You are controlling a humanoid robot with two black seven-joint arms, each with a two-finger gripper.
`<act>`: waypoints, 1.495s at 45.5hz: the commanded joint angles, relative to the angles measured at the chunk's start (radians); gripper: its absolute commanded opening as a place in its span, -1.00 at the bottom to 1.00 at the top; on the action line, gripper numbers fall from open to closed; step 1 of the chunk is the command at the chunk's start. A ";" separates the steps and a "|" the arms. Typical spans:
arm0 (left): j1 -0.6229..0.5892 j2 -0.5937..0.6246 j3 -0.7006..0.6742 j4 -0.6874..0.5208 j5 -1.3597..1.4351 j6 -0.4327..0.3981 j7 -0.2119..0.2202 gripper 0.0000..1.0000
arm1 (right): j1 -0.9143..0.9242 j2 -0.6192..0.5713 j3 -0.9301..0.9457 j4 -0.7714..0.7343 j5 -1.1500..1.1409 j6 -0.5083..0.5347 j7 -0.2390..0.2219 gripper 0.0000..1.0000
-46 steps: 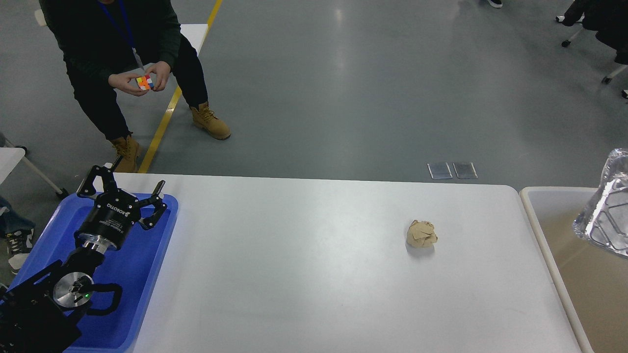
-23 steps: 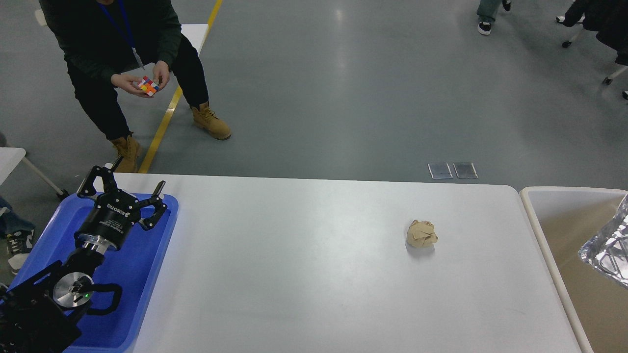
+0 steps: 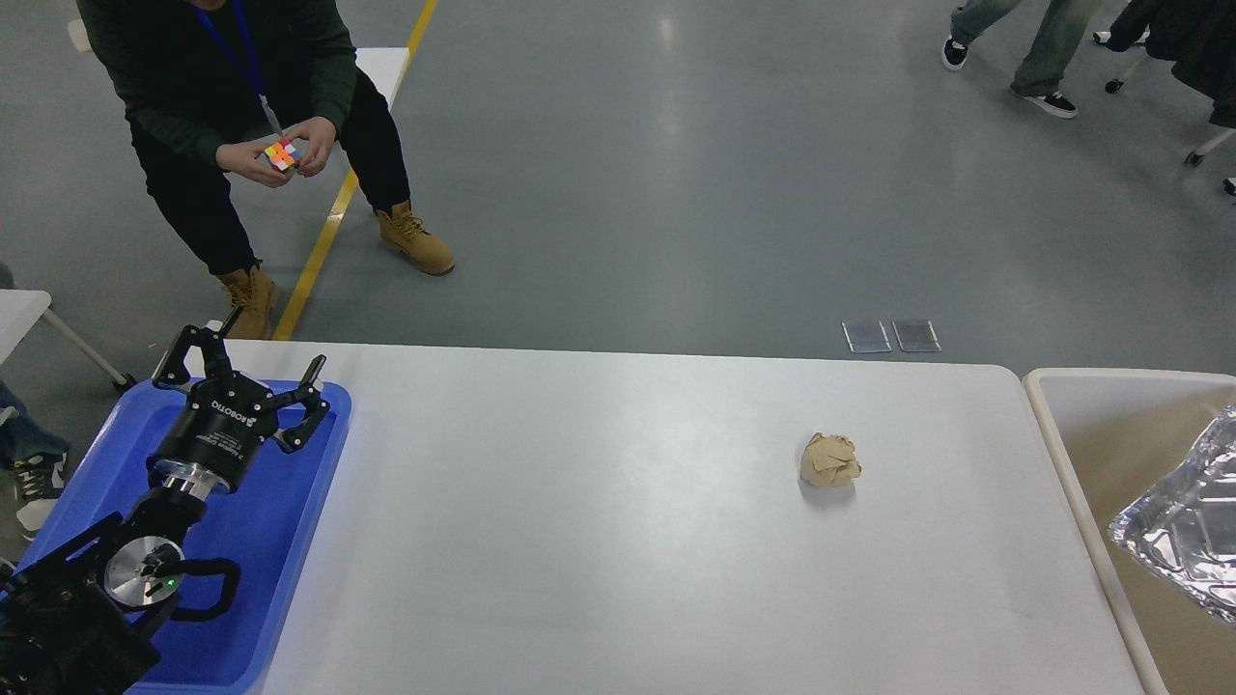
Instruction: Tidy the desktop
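The white desktop [image 3: 599,541] fills the middle of the head view. A crumpled brown paper ball [image 3: 829,459] lies on its right half. My left gripper [image 3: 253,361] is open and empty, held above the far end of the blue tray [image 3: 261,541] at the left. A crumpled foil container [image 3: 1180,531] is held in my right gripper, going down into the beige bin [image 3: 1062,454] at the right. My right gripper is out of view.
A person [image 3: 241,116] crouches beyond the table's far left corner, holding a colourful puzzle cube [image 3: 282,154]. Another person's legs [image 3: 1024,48] are at the top right. A small white table's corner [image 3: 19,309] is at the left edge.
The foil container has moved lower into the bin at the right. The person has turned the cube in their hands. A walker has come in at the top right. My left arm has not moved.
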 commanded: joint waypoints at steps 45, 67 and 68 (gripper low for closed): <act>0.000 0.000 0.000 0.000 0.000 0.000 0.000 0.98 | 0.386 -0.281 0.051 0.222 -0.217 -0.079 0.001 0.98; 0.000 0.000 0.001 0.000 0.000 0.000 0.000 0.98 | 0.868 -0.282 -0.061 0.510 -0.360 0.017 0.001 1.00; 0.000 0.000 0.000 0.000 0.000 0.000 0.000 0.98 | 0.885 -0.271 -0.076 0.521 -0.360 0.018 0.001 1.00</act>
